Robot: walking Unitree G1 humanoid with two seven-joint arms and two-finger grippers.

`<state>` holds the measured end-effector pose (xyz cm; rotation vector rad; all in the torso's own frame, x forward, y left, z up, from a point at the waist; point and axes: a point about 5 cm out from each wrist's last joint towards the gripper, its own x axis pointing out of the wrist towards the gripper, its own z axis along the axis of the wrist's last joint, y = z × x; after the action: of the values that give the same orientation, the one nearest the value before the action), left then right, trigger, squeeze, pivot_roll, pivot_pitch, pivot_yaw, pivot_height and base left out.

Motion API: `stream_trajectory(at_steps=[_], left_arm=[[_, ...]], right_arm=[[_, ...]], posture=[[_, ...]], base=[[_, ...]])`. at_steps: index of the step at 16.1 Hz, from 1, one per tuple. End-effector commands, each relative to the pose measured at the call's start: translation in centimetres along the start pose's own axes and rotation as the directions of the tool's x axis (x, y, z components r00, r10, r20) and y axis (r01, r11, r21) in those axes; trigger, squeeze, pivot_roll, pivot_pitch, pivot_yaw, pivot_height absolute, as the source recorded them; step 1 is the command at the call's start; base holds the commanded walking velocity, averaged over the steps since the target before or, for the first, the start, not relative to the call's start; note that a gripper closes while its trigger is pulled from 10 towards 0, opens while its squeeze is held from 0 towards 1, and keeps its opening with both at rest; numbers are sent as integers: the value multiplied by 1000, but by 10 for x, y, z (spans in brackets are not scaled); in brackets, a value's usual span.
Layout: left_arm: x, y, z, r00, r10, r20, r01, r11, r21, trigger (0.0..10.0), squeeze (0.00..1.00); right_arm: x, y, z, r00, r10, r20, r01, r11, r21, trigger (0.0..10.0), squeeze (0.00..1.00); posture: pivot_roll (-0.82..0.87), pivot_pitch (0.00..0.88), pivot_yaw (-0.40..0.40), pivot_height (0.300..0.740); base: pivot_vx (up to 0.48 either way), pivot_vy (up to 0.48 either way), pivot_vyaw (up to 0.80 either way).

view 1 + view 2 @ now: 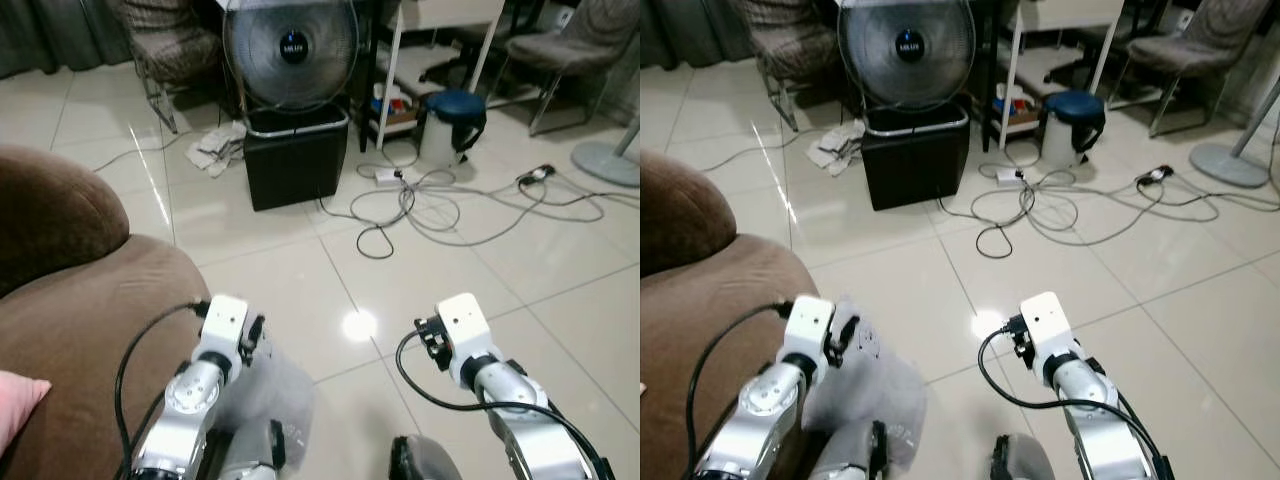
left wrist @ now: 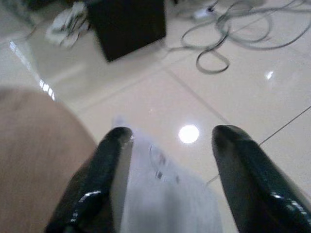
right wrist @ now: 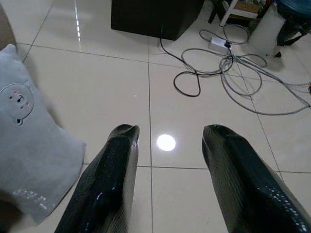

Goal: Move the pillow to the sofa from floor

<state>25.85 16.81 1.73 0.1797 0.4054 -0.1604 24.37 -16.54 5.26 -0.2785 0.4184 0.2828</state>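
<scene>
A light grey pillow [image 1: 278,388] with a small bear face [image 3: 15,103] rests on the tiled floor against the front of the brown sofa [image 1: 90,300]. My left gripper [image 2: 167,143] is open just above the pillow [image 2: 163,194]. The cloth shows between its two black fingers [image 2: 109,170], and the finger on the sofa side is at the pillow's edge. My right gripper [image 3: 167,145] is open over bare tile, to the right of the pillow [image 3: 34,141] and apart from it. Nothing is between its fingers [image 3: 114,170].
A black box [image 1: 293,155] with a round fan [image 1: 290,45] on it stands ahead. Grey cables [image 1: 440,200] coil across the floor to the right, near a blue-topped bin [image 1: 452,122]. A crumpled cloth [image 1: 215,148] lies left of the box. Something pink [image 1: 15,400] lies on the sofa.
</scene>
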Motion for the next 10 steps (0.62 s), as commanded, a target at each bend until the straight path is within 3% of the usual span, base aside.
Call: stream_trajectory(at_steps=[1,6,10], left_arm=[[4,9,-1,998,49,-27,-50,998,-33,10000,1000],[22,11,-18,984,61,-167,-73,995,-69,10000,1000],[30,14,-20,975,93,-202,-117,987,-108,10000,1000]], right_arm=[[0,4,2,999,37,8,-37,999,2,10000,0],[11,25,2,960,274,-53,-278,956,-96,10000,0],[12,29,13,961,276,-28,-277,949,-149,10000,0]], posture=[[35,0,-11,628],[29,0,-27,628],[-14,79,-44,628]], base=[[0,0,0],[0,0,0],[0,0,0]])
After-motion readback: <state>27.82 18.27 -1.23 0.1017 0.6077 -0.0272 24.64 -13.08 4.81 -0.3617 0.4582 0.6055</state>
